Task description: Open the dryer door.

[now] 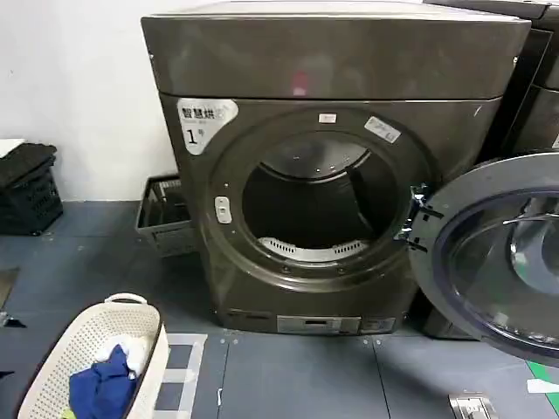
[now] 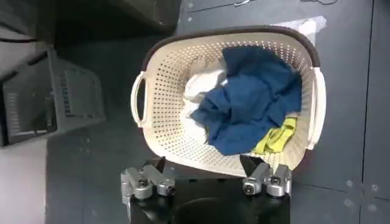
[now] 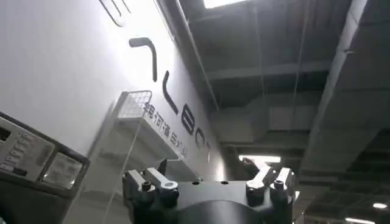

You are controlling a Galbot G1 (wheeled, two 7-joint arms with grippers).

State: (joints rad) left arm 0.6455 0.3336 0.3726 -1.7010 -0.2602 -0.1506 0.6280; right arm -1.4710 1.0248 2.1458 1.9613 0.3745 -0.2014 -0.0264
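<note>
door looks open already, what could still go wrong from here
1. The dryer door hangs wide open to the right of the dryer, in front of the neighbouring dark machine; a swinging arm could knock it against that machine.
2. The left end effector, fingers apart, hovers above the laundry basket; lowering it could snag the blue cloth.

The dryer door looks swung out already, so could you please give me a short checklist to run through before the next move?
1. Dryer door swung fully open on the dryer's right: ok.
2. Dryer drum opening unobstructed: ok.
3. Left gripper open, holding nothing, above the laundry basket: ok.
4. Right gripper open, holding nothing, pointing up towards the ceiling: ok.
5. Door hinge intact: cannot tell.
</note>
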